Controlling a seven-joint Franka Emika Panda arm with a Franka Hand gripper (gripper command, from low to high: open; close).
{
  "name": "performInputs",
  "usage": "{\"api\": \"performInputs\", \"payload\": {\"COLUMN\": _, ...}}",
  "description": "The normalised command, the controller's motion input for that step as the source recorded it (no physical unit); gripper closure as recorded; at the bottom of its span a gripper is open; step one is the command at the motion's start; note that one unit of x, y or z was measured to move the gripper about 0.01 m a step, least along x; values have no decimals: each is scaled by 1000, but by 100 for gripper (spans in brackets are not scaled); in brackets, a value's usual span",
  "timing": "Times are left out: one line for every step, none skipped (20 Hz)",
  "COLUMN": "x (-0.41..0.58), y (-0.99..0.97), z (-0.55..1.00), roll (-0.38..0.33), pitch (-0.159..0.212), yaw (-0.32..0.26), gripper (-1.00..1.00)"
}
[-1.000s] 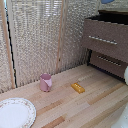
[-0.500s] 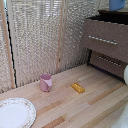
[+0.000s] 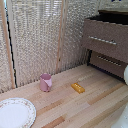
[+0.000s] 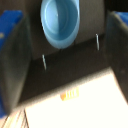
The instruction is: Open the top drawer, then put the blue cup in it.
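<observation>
1. Inside the dark well of the top drawer (image 3: 102,36), seen from the wrist view, we find the blue cup (image 4: 60,21) upright with its mouth facing up. In the exterior view the cup is hidden.
2. Our gripper (image 4: 65,35) hangs above it with the fingers (image 4: 14,60) partly open and nothing between them, so we judge the cup is released.
3. The main risk, we think, is leaving: a sideways move before rising could catch a finger on the cup's rim and tip it, or drag it against the drawer wall.
4. Two silver screw ends on the drawer front's inner face lie close under the fingers, so a low retreat toward the table could knock the drawer front.
5. Down on the table, the yellow block (image 3: 77,87) and pink cup (image 3: 45,82) sit well apart from the cabinet, so we expect no trouble from them.
</observation>
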Motion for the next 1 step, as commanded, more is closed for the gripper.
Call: {"api": "performInputs", "payload": {"x": 183, "y": 129, "z": 351, "roll": 214, "pitch": -52, "yaw": 0, "gripper": -100}}
